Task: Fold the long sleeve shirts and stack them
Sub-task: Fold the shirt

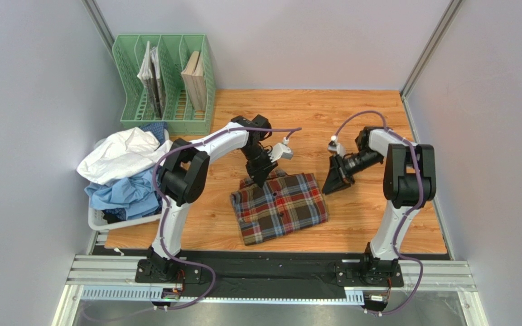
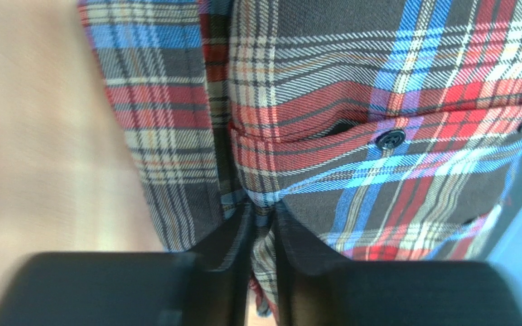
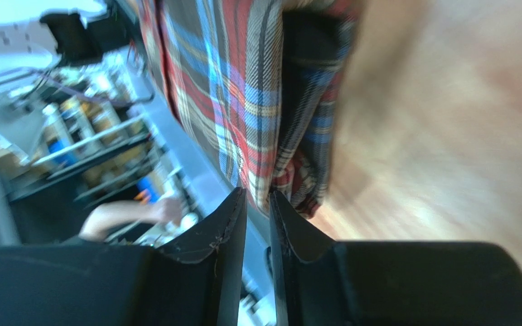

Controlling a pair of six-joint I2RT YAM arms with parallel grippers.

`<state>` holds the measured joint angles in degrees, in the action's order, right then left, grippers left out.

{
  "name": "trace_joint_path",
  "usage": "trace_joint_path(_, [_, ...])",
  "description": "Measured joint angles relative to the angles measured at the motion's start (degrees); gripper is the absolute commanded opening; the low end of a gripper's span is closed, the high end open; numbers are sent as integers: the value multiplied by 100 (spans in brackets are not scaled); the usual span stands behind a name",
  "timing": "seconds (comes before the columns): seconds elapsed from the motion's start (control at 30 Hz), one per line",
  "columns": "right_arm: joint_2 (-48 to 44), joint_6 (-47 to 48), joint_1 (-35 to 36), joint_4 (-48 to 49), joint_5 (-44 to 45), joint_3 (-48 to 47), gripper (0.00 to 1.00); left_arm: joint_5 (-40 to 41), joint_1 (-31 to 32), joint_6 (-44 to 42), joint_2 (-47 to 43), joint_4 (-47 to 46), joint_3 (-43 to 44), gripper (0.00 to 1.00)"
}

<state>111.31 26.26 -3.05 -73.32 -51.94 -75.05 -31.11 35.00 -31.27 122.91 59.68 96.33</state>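
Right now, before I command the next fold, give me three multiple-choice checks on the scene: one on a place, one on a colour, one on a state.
1. Where do the white shirt and light blue shirt lie?
A. heaped at the left edge of the table
B. at its far right corner
C. at its middle
2. What colour is the file rack?
A. red
B. blue
C. green
3. How does the tartan shirt lie?
A. spread out, sleeves wide
B. folded into a compact rectangle
C. hanging in the air

Key: 1 A, the heap sits at the left edge in the top view; 2 C, its slotted walls are green; 3 B, no sleeve sticks out.
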Motion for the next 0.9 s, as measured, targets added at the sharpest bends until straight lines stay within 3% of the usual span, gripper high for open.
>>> trace_joint_path(0.1, [212,-33,168,-118,-87,374,25,15,0,-442,275,92,516,17])
trace_joint_path(0.2, [319,-72,9,-221,-219,173,26,-31,17,-922,378,46,802,18])
trace_joint_path(0.43, [592,-380,-645,11,-264,-2006,26,-31,492,-2743,382,245,960,17])
trace_joint_path(0.53, [645,-509,-372,275,-258,-2072,24,-131,903,-3587,234,352,507,15])
trace_joint_path(0.67, [754,-505,505,577,-256,-1366,22,-328,1239,-4367,-208,509,-361,14])
trace_joint_path(0.8, [754,-341,1320,522,-249,-365,21,-393,1250,-4966,-1217,304,-1526,16])
trace_joint_path(0.9, [754,-260,1491,452,-278,-177,21,-334,1215,-5160,-2041,-138,-2184,16])
